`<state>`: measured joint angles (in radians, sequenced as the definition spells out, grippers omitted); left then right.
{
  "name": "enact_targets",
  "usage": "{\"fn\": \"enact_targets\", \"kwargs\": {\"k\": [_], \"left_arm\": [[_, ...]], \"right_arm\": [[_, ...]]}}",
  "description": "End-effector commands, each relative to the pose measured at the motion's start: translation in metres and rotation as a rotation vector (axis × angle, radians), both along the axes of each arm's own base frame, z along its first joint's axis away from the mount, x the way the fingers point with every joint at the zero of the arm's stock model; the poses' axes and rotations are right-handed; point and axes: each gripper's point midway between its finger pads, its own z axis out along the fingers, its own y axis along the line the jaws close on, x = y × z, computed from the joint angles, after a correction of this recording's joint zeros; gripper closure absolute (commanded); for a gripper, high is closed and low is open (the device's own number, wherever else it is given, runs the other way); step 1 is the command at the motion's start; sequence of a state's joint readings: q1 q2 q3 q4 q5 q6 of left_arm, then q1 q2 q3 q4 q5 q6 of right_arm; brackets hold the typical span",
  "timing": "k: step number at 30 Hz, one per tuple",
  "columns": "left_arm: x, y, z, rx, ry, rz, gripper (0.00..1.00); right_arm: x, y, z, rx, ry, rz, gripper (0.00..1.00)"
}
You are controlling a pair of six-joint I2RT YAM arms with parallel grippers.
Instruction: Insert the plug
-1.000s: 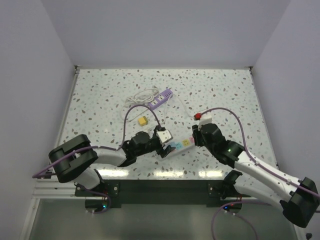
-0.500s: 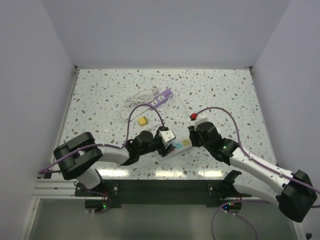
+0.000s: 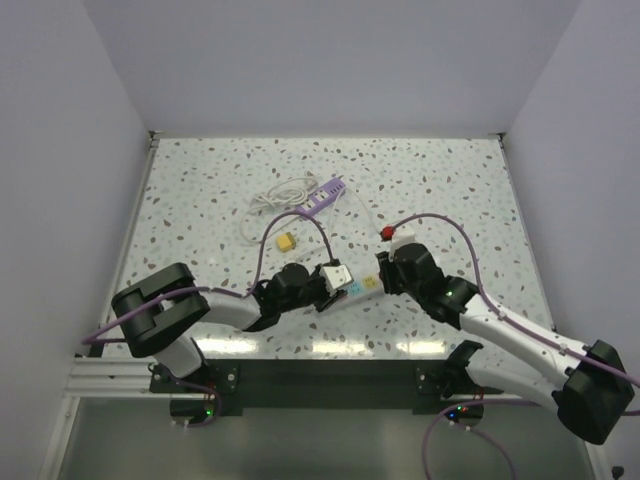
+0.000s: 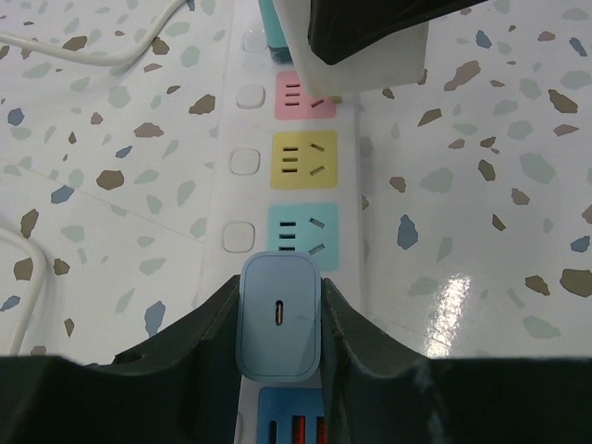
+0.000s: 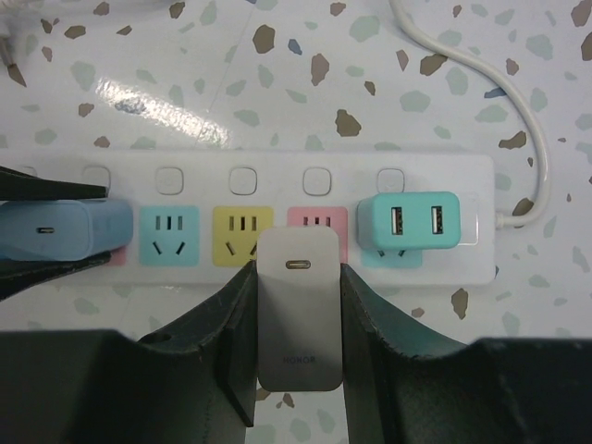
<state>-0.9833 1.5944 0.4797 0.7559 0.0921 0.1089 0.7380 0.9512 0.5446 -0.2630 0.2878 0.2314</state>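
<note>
Speckled table [image 3: 450,180], power strip [image 5: 277,166] partly hidden

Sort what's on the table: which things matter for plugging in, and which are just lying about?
Job: power strip; blue charger in left gripper; white charger in right gripper.
Lying about: yellow block; purple strip with white cable.

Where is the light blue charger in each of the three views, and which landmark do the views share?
Top external: the light blue charger is hidden by the left gripper.
Left wrist: bottom centre, between the dark jaws.
Right wrist: far left edge, at mid height.
Shared landmark: the yellow socket on the power strip.
</note>
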Motion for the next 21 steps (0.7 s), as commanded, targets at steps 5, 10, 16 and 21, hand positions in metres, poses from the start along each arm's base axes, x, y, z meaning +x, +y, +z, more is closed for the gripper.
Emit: {"fn": "enact_targets", "kwargs": {"k": [5, 10, 16, 21], "left_arm": [[0.012, 0.019, -0.009, 0.063, -0.048, 0.07, 1.0], [0.02, 0.039, -0.009, 0.039, -0.012, 0.108, 1.0], [0.035, 0.047, -0.017, 0.041, 0.05, 0.149, 1.0], [0.033, 0.045, -0.028, 0.064, 0.082, 0.126, 1.0]], "right_arm": [[0.024, 0.029, 0.04, 0.091, -0.093, 0.048, 1.0], [0.031, 0.036, 0.042, 0.1, -0.125, 0.065, 1.0], [0.041, 0.041, 0.04, 0.072, -0.141, 0.073, 1.0], [0.051, 0.052, 0.038, 0.061, -0.167, 0.113, 1.0]]}}
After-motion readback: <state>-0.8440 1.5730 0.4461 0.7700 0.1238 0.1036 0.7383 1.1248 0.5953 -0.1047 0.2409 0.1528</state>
